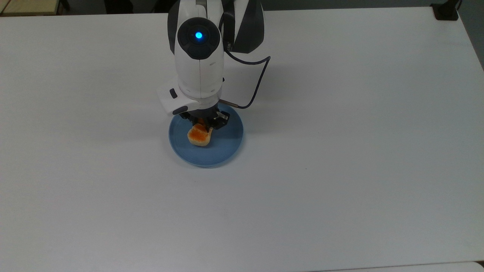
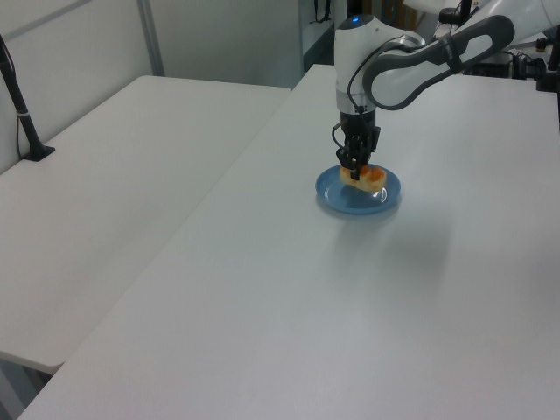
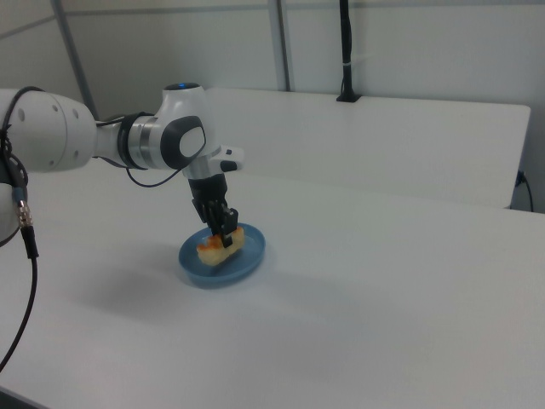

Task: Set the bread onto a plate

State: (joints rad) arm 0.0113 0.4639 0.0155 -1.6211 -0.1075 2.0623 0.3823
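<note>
1. Nearest the camera in the top view is plain white table (image 1: 340, 189), just a big bare stretch running to the bottom edge. One table under the robot, plus a second white table (image 2: 105, 192) butted up beside it, on the left view's left.

2. Next up is the plate (image 1: 223, 149). One blue round plate, a bit left of the middle of the table in the top view. It sits flat with its raised rim showing all round the near half.

3. On the plate: one piece of bread (image 1: 199, 136), orange-brown on top, pale cream sides. It's inside the rim, toward about 10 o'clock from the plate's centre in the top view. In the right view the bread (image 3: 220, 244) looks right down at the plate surface, but I can't tell for sure if it's actually resting on it or a hair above.

4. The gripper (image 1: 204, 124) is clamped narrow on the bread, fingers pinching its far end from above. One gripper, two black fingers, pointing straight down in the left view (image 2: 353, 166).

5. Behind that, one white arm (image 1: 198, 64) with a blue light on top, reaching in from 12 o'clock, with one dark cable (image 1: 257, 87) looping off to the right in the top view.

6. Farthest back, at roughly 1 o'clock in the top view's corner, one black clamp base (image 1: 446, 11) sits on the table edge.
</note>
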